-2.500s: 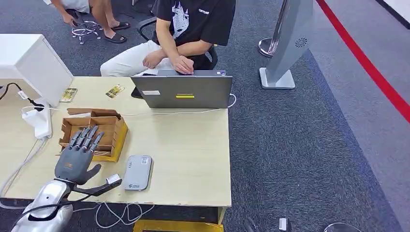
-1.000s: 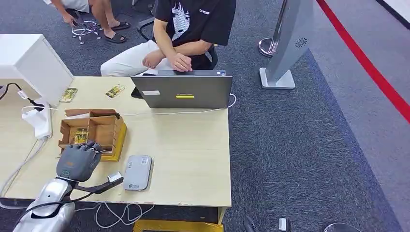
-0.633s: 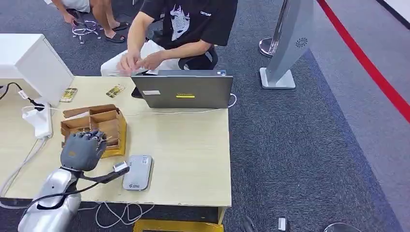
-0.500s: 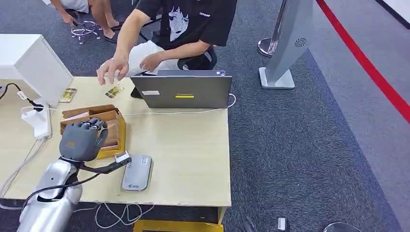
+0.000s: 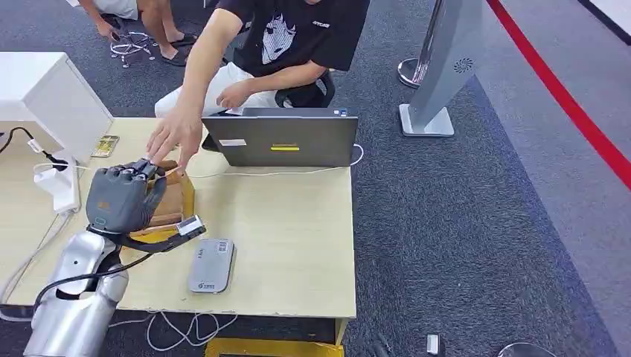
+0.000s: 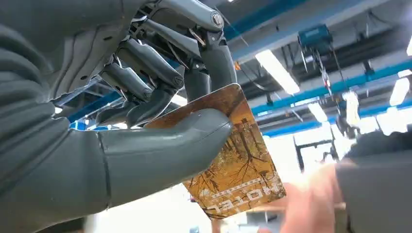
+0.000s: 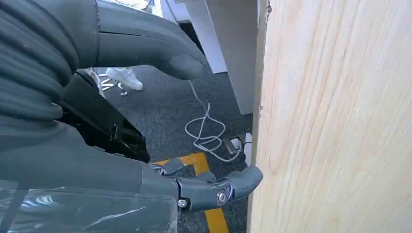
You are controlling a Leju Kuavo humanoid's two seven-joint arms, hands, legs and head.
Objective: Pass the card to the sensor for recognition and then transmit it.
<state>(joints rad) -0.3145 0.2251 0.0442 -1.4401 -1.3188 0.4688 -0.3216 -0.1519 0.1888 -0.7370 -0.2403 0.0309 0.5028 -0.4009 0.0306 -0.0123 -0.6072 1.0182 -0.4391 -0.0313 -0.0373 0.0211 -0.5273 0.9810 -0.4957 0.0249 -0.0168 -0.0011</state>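
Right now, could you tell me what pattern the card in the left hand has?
Golden-orange with dark tree silhouettes, clearest in the left wrist view: card, left hand.

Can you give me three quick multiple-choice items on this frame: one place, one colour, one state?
1. Where does the flat grey card reader lie?
A. on the wooden table, near its front edge
B. on the carpet
C. on the grey laptop

2. What colour is the printed card?
A. blue
B. golden brown
C. plain white

3. What is the left hand doing?
A. lying flat on the table
B. pinching the card
C. pressing the reader

Key: 1 A, the reader sits by the table's near edge; 2 B, the left wrist view shows a golden-brown tree print; 3 B, thumb and fingers clamp the card.
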